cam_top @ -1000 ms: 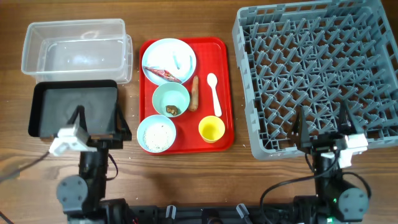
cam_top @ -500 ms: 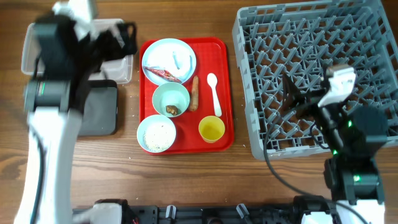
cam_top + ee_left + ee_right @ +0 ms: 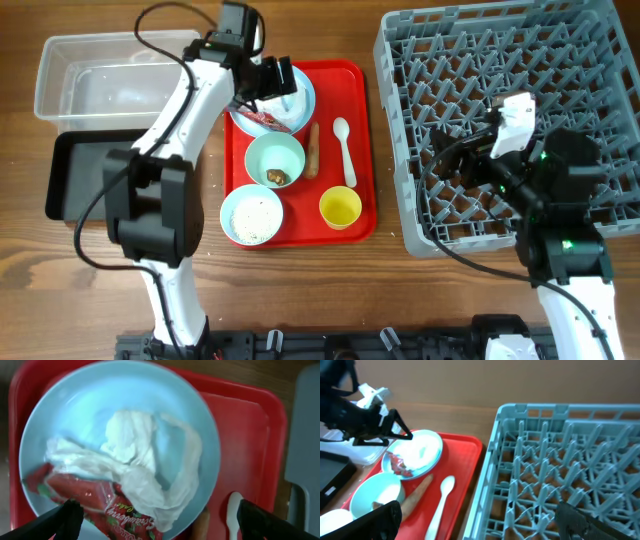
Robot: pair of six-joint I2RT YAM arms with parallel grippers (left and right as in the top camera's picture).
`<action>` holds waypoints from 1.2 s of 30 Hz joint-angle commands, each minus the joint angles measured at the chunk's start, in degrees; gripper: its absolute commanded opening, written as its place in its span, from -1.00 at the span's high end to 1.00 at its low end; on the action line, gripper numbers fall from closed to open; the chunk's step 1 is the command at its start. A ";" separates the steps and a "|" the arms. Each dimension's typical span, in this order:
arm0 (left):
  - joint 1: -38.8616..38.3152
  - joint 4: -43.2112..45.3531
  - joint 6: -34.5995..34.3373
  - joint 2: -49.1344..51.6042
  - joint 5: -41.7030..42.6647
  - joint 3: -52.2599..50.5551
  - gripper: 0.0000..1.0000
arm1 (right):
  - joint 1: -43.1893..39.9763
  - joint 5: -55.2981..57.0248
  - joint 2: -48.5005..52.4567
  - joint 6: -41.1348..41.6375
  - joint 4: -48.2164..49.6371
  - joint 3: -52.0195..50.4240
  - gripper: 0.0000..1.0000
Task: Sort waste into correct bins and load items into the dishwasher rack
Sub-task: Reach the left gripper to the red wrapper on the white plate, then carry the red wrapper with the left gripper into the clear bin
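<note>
My left gripper [image 3: 272, 80] hovers open over the light blue plate [image 3: 120, 435], which holds the red-and-white wrapper [image 3: 95, 497] and a crumpled white tissue [image 3: 135, 455]. Its fingertips [image 3: 70, 516] straddle the wrapper without touching it. Below the plate on the red tray are the orange stick [image 3: 313, 150], white spoon [image 3: 344, 150], pale green bowl [image 3: 275, 160] with a brown lump [image 3: 278, 177], blue bowl of rice [image 3: 251, 215] and yellow cup [image 3: 340, 208]. My right gripper [image 3: 450, 160] hangs open and empty above the grey rack [image 3: 520, 70], near its left wall [image 3: 490, 475].
The clear tub [image 3: 110, 80] and the black tray [image 3: 85, 175] sit left of the red serving tray [image 3: 360, 100]. The left arm crosses above the black tray and the tub's right end. Bare wooden table [image 3: 330, 290] runs along the front.
Both arms have left their rest spots at the table's front edge. The left one swung down and over to the plate. The right one moved over the rack's left half.
</note>
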 commanded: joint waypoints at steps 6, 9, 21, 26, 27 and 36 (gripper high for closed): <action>-2.82 -2.45 -13.20 4.85 -5.09 0.42 -1.00 | 0.31 -2.23 4.02 4.50 -0.09 1.40 -0.99; -3.10 -2.45 -13.25 6.25 -5.79 0.42 -1.00 | 0.31 -2.29 4.70 5.40 -0.24 1.40 -0.99; -2.84 3.06 -13.14 11.23 -6.03 0.42 0.15 | 0.31 -2.64 4.96 5.40 -0.87 1.40 -1.00; -2.89 3.45 -13.03 11.21 -5.95 0.44 0.92 | 0.31 -2.64 4.96 5.38 -1.11 1.40 -0.99; -2.89 3.13 -10.91 10.80 -5.40 0.68 0.92 | 0.31 -2.64 4.96 5.38 -1.11 1.40 -1.00; 1.42 -8.94 -2.14 -1.88 -5.38 12.66 0.92 | 0.31 -2.64 4.96 5.38 -1.14 1.40 -1.00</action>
